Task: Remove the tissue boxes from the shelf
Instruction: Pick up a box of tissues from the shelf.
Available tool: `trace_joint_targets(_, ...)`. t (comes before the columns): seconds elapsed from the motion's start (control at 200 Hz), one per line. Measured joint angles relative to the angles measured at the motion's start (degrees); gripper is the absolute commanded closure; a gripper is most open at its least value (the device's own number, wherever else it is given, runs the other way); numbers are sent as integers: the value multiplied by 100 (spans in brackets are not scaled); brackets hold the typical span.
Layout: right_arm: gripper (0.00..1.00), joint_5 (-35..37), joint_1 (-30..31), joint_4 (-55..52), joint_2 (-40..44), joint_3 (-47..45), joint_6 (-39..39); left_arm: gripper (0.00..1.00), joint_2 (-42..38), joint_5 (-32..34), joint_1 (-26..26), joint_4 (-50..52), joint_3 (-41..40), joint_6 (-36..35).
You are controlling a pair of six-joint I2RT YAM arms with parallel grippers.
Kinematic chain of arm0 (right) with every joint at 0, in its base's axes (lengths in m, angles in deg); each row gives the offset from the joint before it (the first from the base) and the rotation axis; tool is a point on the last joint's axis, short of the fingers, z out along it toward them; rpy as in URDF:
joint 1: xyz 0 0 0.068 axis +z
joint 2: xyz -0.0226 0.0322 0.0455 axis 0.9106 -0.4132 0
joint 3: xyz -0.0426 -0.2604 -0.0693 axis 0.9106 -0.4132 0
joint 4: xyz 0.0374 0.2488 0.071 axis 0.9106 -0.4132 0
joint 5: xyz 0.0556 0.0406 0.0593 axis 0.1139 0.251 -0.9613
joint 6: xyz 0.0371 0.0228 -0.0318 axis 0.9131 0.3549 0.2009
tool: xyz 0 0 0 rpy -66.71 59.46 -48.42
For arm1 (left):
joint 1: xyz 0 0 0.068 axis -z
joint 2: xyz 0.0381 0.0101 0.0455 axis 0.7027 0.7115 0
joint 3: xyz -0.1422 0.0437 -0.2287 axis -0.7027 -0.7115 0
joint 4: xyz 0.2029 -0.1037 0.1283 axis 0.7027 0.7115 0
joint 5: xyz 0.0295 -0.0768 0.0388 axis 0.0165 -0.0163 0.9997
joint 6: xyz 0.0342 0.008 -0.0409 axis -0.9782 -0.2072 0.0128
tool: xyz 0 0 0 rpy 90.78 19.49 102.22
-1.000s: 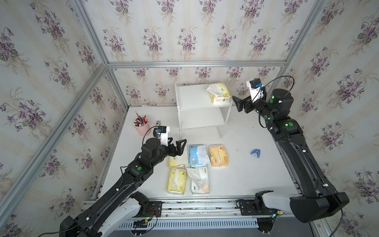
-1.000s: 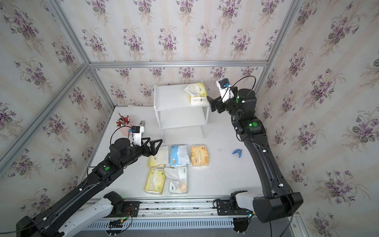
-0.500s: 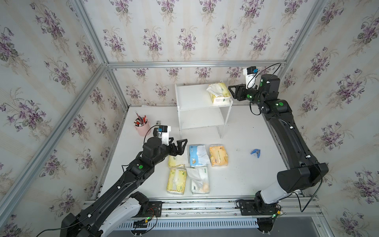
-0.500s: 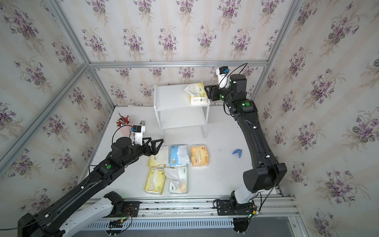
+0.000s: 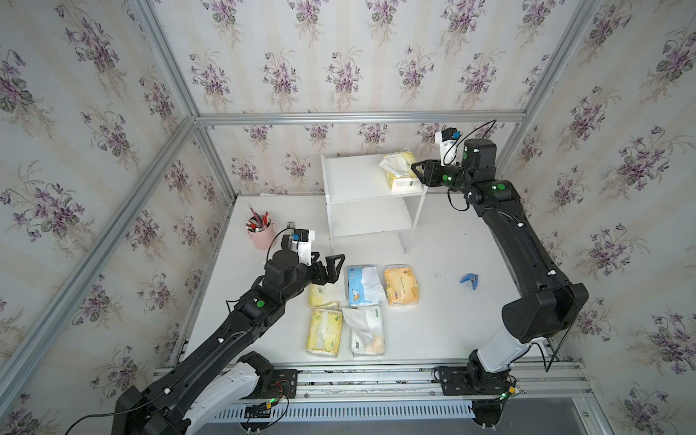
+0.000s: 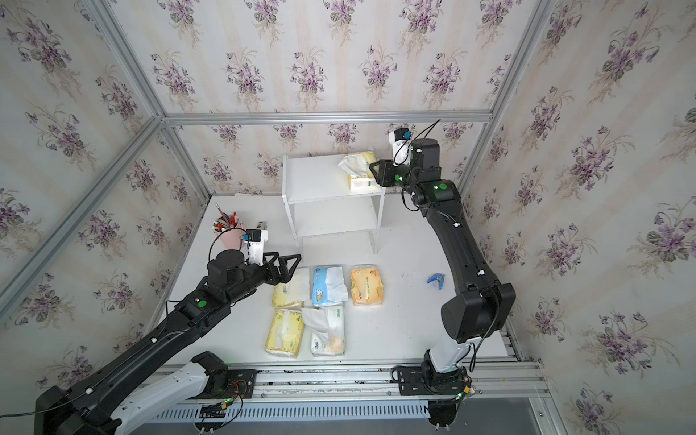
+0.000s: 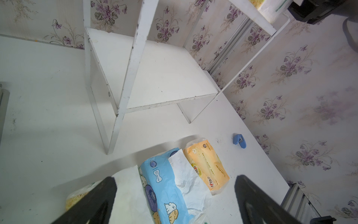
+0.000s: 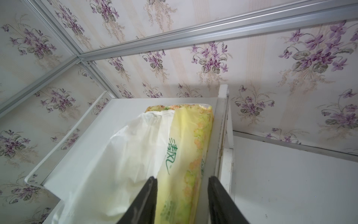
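The last pale yellow tissue pack lies at the end of the top board of the shelf, so it is straddled endwise by the right gripper; whether it is pinched cannot be told. The left gripper is held spread wide, nothing in it, above five packs laid on the table

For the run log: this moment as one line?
right gripper: jaws astride yellow pack on shelf top, grip unclear | left gripper: open, empty | five packs on table

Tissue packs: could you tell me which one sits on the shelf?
The pale yellow pack by the right gripper, on the top board; the rest lie on the table.
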Motion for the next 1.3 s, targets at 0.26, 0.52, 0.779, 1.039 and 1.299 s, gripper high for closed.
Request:
trace_joint_targets(0.26, 65, -31, 162, -28, -90, -2, 15, 1, -26, 22, 0, 2, 0, 0)
trace_joint_targets(0.52, 88, -22, 319, -31, -105, -2, 20, 1, -76, 42, 0, 4, -2, 0)
trace_joint_targets(0.779, 100, -26, 404, 55, 315, -306, 319, 1, -162, 94, 0, 20, -24, -2)
trace_joint_targets(1.039, 100, -22, 579, 450, 1086, -1073, 544, 1, -238, 105, 0, 35, -39, 0)
trace_joint_targets(1.299, 100, 144, 831, 612, 1952, -1742, 671, 1, -374, 190, 0, 44, -79, 0)
